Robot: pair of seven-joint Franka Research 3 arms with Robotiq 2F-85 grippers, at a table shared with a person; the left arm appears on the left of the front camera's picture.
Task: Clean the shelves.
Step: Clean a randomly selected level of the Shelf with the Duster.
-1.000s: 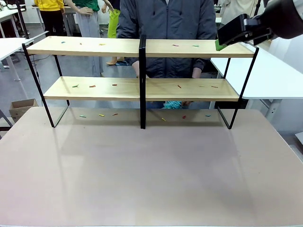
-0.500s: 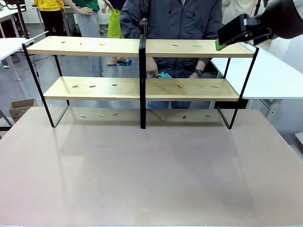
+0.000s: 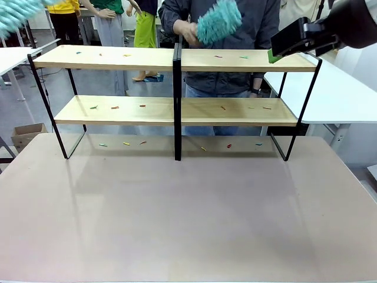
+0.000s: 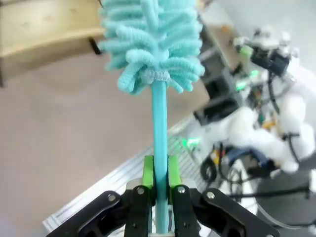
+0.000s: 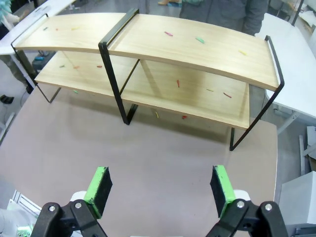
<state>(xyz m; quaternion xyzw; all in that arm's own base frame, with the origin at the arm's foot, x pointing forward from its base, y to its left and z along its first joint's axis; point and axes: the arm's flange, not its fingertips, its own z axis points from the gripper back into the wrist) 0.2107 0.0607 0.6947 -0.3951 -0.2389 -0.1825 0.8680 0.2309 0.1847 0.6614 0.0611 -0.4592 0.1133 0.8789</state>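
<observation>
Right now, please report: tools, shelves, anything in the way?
Left tool shut on duster. Right tool open, empty. Shelves littered with scraps. Person's hand holds second duster above top board.

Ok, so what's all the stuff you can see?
shelves: one, light wood, black frame, far side of table.
scraps: many, red, green, yellow, on both boards and the table beneath.
person's duster: one, teal, above the top board.
robot's duster: one, teal, in the left gripper.
table: one, pinkish beige, under the shelves.
white tables: two, either side.
cardboard box: one, brown, floor at left.
person: one, dark jacket, behind shelves; hand grips a duster.
left gripper: black, green pads, shut on robot's duster.
right gripper: black, green pads, open.
</observation>
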